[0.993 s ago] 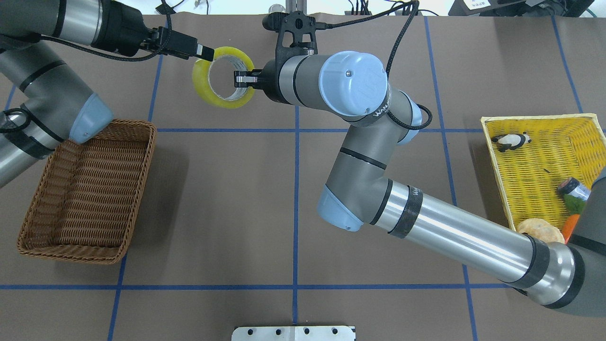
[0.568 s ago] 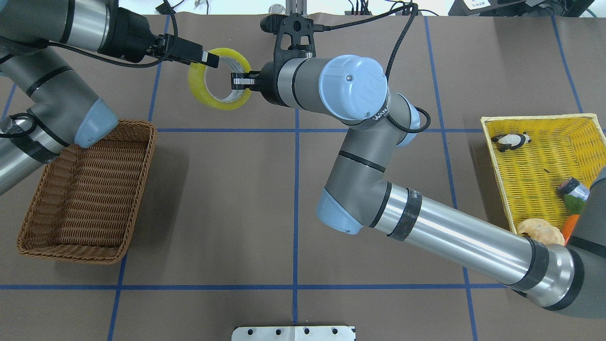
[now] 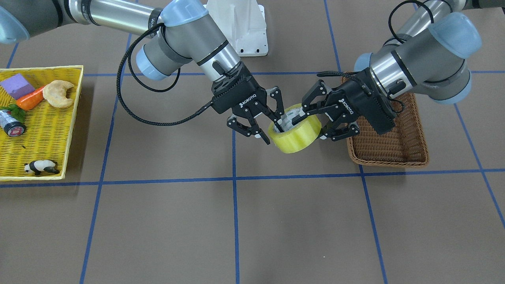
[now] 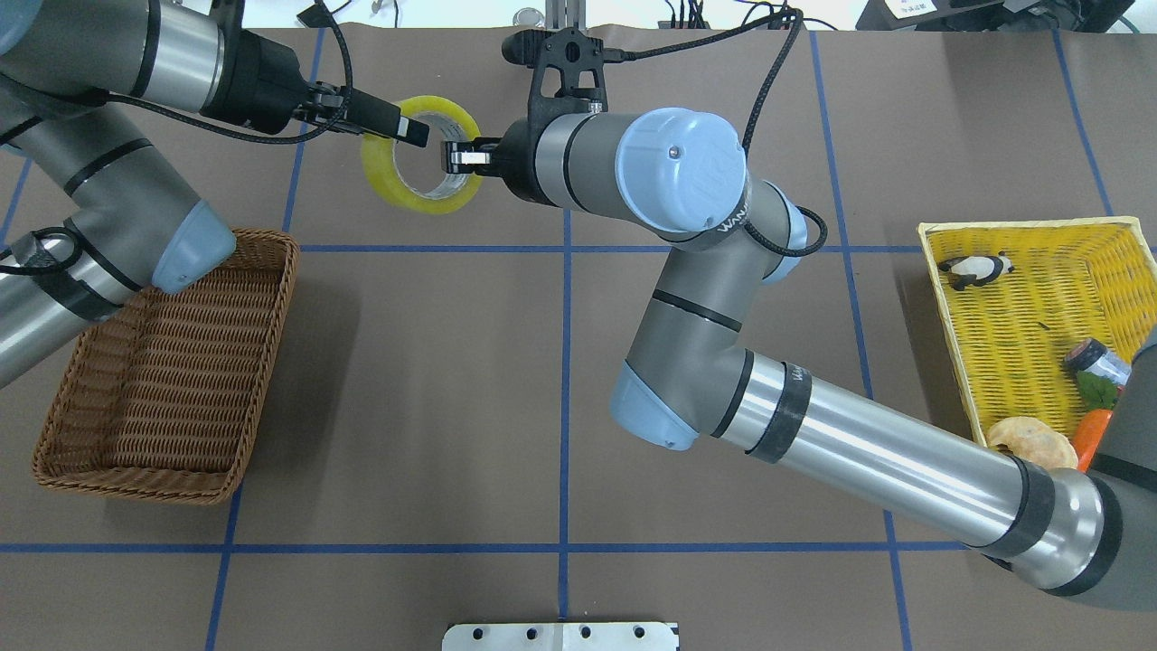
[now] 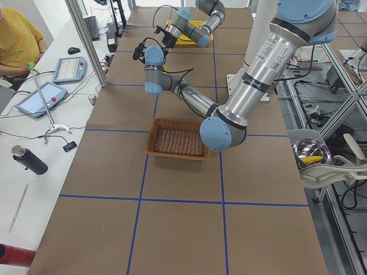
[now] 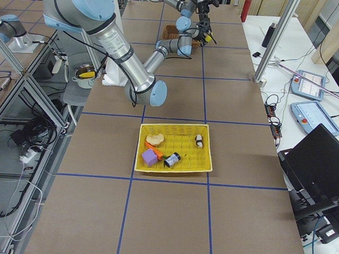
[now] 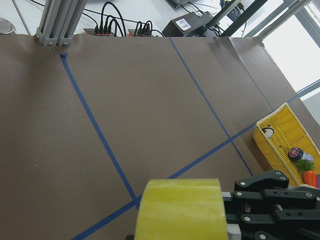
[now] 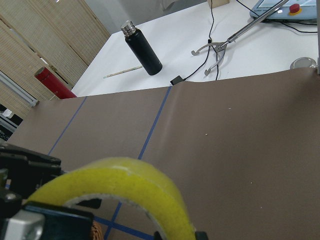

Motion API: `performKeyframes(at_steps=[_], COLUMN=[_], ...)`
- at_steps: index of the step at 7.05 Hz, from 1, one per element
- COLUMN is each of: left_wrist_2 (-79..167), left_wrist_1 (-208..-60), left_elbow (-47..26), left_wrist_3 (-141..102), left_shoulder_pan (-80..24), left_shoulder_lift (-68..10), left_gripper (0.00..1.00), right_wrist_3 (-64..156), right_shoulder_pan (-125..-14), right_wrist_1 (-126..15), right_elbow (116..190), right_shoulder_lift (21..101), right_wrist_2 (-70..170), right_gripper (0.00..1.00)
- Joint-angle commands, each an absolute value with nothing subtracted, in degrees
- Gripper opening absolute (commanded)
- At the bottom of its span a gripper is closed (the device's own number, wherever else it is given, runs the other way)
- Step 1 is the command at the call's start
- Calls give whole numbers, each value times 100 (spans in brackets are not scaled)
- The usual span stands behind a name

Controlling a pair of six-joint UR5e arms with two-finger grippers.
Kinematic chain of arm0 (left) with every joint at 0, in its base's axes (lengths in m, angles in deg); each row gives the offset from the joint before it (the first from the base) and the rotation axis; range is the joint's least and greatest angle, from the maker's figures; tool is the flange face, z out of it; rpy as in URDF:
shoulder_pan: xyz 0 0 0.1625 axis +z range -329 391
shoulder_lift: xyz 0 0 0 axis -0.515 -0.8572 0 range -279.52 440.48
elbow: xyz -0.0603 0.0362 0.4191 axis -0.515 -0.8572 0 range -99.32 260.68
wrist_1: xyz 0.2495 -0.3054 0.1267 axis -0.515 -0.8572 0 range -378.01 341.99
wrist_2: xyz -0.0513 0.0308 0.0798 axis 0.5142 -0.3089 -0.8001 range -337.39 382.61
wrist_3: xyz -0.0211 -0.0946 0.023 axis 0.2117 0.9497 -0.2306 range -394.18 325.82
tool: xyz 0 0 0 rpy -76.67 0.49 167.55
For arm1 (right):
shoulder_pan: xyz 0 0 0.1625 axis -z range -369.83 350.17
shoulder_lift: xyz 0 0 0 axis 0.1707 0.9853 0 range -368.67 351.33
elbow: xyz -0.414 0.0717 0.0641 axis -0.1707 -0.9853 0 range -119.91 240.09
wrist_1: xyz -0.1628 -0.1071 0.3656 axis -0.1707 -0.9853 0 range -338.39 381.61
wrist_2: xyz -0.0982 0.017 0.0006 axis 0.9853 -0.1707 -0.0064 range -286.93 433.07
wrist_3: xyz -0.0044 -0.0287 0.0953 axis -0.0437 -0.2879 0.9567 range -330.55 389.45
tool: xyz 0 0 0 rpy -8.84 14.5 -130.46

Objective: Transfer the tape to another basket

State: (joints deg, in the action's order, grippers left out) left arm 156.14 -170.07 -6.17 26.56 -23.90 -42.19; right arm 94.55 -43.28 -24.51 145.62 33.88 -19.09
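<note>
**Q.** Why do the two arms meet over the table?

**A.** It appears to be a hand-over. The right arm reaches in from the yellow basket's side, and the left arm stands by the goal. The right gripper opens to let go of the wall of the tape, one finger still inside the white core and one clear of the outer face. The roll is clear of the table. The left gripper straddles the opposite wall. Whether its fingers already press on it cannot be told from these views.

**Q.** And the containers?

**A.** The basket, brown wicker, sits just beside the roll, and nothing shows inside it. The yellow basket, well apart, holds a croissant, a purple block, a carrot, a panda figure and a small dark cylinder.
</note>
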Motion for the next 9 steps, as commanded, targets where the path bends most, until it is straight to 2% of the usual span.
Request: performKeyframes(at_steps=[1,4,6,9], left_wrist_2=[15603,15612,15612,15612], left_wrist_1=[-17006,-17006,-17024,-17199], left_elbow=[-598,-598,-607,-633], left_wrist_3=[2655,2673,2883,3014], left_shoulder_pan=[-2394,-2402,-2420,-2464], left_shoulder_lift=[-4196,-4143,-4125,-3888], left_gripper=[0,0,0,0], right_wrist_3=[9475,9537,9467,7681], right_shoulder_pan=[-4253,-4462,-5285,-6876], right_wrist_1=[-2471,-2532,-2698,-4732], right_elbow=[15233,15413,15352,15281], right_shoulder_lift=[3876,4176,4414,4555], right_wrist_2=[-1982,-2343,-2920,-4353], right_gripper=[100,100,100,100])
